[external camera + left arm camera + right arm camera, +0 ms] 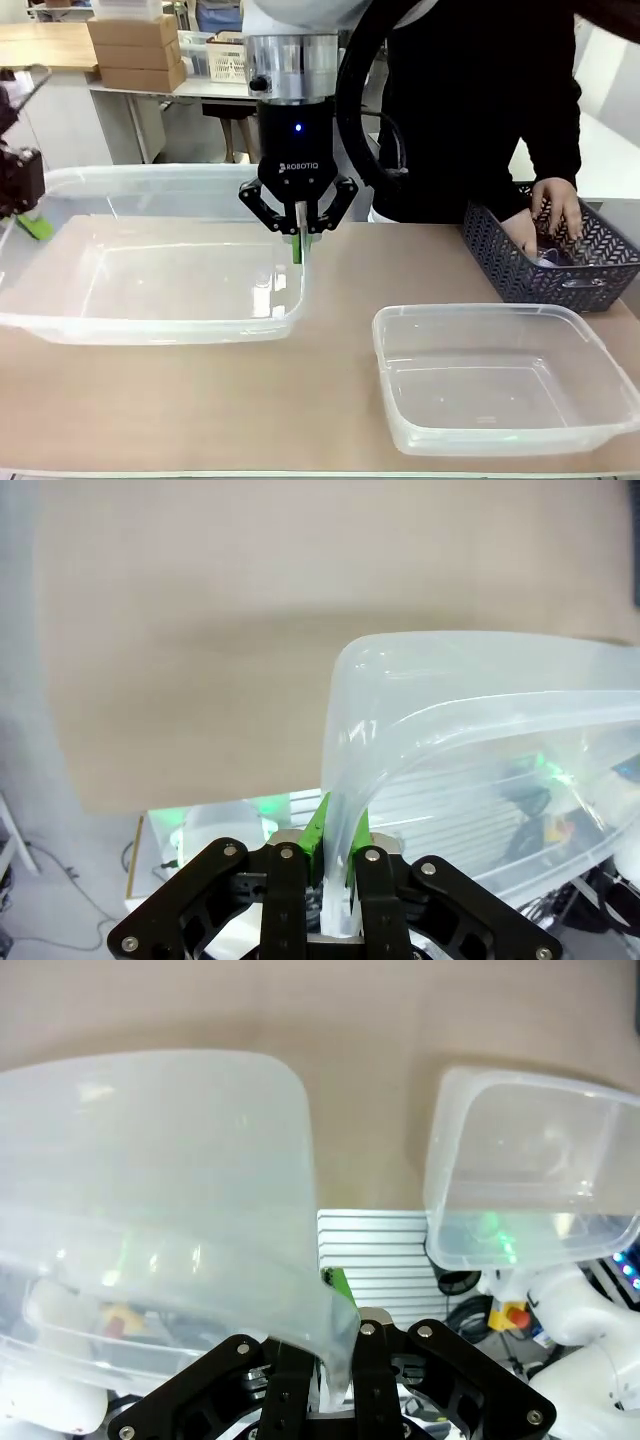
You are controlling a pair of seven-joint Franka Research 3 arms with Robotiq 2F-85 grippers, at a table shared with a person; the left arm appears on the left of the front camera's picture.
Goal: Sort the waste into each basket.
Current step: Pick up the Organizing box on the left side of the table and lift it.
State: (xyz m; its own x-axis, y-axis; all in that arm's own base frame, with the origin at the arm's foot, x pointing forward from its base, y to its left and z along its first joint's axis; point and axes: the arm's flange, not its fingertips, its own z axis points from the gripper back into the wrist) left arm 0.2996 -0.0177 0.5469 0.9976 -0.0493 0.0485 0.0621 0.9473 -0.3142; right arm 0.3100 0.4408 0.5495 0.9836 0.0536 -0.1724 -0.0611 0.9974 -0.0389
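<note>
Clear big tub (150, 330), picture left, is being clamped by left claw (30, 222) and right claw (298, 240); seemingly setup, next needing even release.

Lower centre, the right tool (335, 1358) pinches the rim of the large clear tub (150, 1160); a small clear basket (530, 1150) lies upper right.

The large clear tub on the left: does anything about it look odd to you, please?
Yes. The large clear tub is pinched by its rim at both ends: the right gripper is shut on its right rim, the left gripper on a corner. In the left wrist view the thin wall bows at the pinch.
</note>
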